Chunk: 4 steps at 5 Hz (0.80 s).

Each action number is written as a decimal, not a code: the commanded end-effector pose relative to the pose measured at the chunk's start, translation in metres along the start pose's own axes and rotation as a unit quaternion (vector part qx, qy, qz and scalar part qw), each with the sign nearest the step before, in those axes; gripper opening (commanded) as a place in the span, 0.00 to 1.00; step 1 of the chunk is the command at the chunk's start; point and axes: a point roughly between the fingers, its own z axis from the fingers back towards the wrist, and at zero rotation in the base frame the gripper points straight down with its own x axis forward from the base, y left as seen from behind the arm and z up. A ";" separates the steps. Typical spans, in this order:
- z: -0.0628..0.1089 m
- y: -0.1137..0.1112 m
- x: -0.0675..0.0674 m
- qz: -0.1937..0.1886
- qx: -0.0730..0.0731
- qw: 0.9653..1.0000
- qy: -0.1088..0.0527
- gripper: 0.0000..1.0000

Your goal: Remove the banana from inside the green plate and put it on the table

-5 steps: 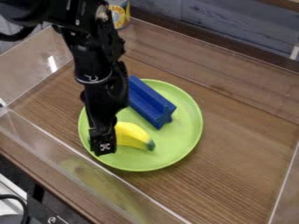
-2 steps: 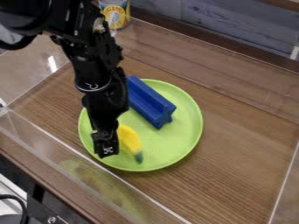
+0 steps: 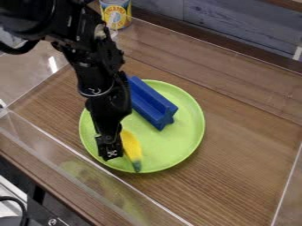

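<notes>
Straddling the small curved yellow plastic banana [image 3: 133,150], the open black hand [image 3: 112,152] has sunk lower into the round lime-green plastic plate [image 3: 189,132], seemingly ready to grasp.

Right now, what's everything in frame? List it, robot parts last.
banana: one, yellow with greenish tips, lying in the near-left part of the plate, partly hidden by the gripper.
blue block: one, blue, rectangular, lying in the plate behind the banana.
green plate: one, lime green, round, middle of the table.
can: one, yellow label, far back on the table behind the arm; label too blurred to read.
table: one, brown wood grain, under everything.
acrylic walls: clear, around the table's edges.
arm: one, black, reaching down from the upper left.
gripper: one, black, open, pointing down over the banana.
</notes>
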 end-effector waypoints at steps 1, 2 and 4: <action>-0.002 0.004 0.002 0.005 0.007 1.000 -0.011 1.00; -0.005 0.004 0.004 0.007 0.008 1.000 -0.017 1.00; -0.009 0.005 0.005 0.008 0.009 1.000 -0.024 1.00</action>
